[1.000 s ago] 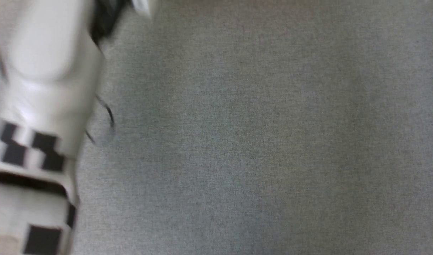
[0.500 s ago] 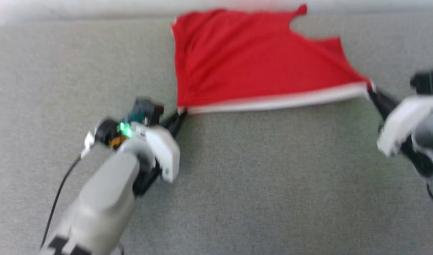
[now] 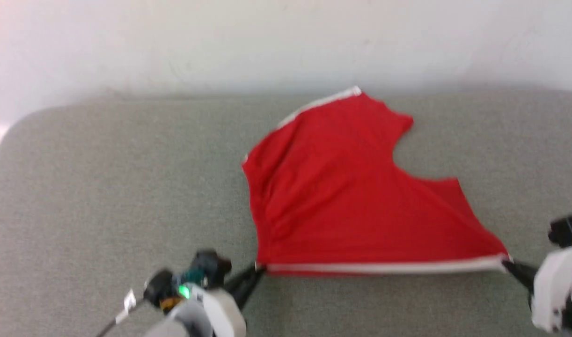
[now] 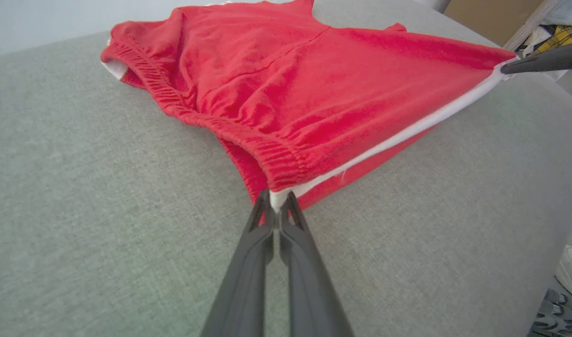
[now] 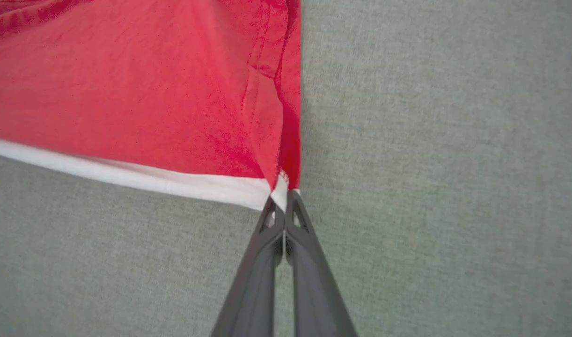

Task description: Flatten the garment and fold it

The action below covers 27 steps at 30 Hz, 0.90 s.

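The left gripper (image 4: 277, 205) is pinched tight on the waistband corner of the garment (image 3: 351, 201), and the right gripper (image 5: 283, 195) is clamped on the hem corner. The white side stripe (image 3: 384, 267) runs taut between them, and the red shorts lie spread on the grey fabric surface (image 3: 103, 187)

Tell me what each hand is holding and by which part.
Both hold the red shorts. The left hand pinches the waistband end of the white side stripe; the right hand pinches its hem end.

Bare grey surface (image 3: 103, 187) around shorts (image 3: 342, 196)
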Tool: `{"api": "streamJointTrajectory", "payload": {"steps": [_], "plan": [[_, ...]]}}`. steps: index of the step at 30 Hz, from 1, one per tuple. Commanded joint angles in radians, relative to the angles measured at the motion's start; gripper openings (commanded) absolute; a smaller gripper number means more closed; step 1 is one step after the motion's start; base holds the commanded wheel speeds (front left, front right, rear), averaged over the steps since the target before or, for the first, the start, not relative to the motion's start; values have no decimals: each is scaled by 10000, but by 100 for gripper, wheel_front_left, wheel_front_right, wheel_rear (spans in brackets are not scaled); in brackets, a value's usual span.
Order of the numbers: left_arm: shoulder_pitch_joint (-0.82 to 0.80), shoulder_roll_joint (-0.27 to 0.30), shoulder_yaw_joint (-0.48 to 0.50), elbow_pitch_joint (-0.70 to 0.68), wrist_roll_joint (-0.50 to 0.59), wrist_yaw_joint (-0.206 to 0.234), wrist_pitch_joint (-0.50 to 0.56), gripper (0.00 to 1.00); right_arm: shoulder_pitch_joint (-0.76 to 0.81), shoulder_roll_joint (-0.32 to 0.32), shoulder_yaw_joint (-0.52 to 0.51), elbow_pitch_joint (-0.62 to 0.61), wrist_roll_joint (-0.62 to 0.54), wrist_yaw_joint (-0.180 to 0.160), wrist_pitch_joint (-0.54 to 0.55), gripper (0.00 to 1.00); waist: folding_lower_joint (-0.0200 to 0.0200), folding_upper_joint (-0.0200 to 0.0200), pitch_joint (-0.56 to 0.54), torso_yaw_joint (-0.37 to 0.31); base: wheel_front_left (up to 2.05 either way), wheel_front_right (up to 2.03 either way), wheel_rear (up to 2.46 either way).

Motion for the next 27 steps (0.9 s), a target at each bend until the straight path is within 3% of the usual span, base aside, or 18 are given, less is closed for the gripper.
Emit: {"api": "streamJointTrajectory", "payload": {"steps": [1,10,14,20,27], "plan": [[446,225,-6,-267,-97,189,65,0,450,-248,-186,-109,75,-27,160,0,3,0,-646,143,0,0,0],[2970,915,-554,-2812,-513,894,749,0,3459,-943,-1732,-1641,205,-27,1921,0,3,0,-926,370,0,0,0],[3279,895,-762,-3241,-501,994,827,0,4051,-577,-2942,-2472,455,-27,2160,0,3,0,-730,537,0,0,0],[2479,691,-632,-3558,-67,1090,627,0,3662,-107,-4549,-3678,119,-27,2477,0,3,0,-79,916,0,0,0],[1233,548,-189,-4217,228,1193,595,0,1693,675,-5701,-4252,466,-27,3502,0,3,0,850,1447,0,0,0]]}}
